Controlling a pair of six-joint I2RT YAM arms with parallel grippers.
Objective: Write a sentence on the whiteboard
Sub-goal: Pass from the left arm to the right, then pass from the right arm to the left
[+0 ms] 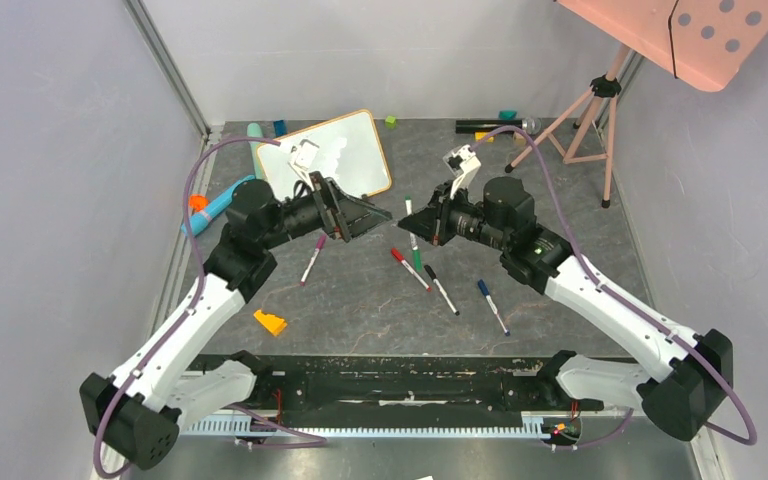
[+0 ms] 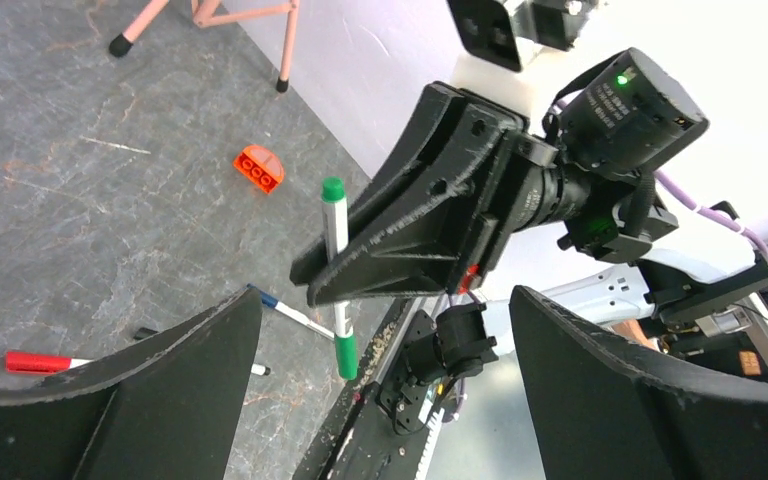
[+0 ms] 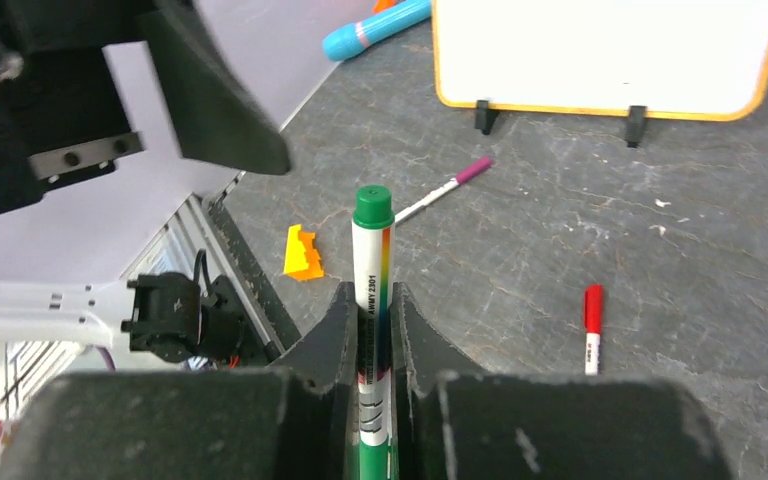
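the right gripper (image 3: 370, 305) clamps the capped green marker (image 3: 371, 240), the left gripper (image 1: 365, 217) gapes wide, and the whiteboard (image 1: 355, 150) stands at eleven o'clock on the table (image 1: 560, 320).

My right gripper (image 3: 370, 300) is matt black plastic, rough and grainy with fine layered ridges, and my left gripper (image 1: 368, 218) has the same dull, coarse finish. The green marker (image 3: 371, 250) is smooth, shiny plastic with a printed label. The whiteboard (image 3: 600, 50) has a glossy white face in a smooth orange frame. The table (image 3: 560, 250) looks like matt grey veined stone.
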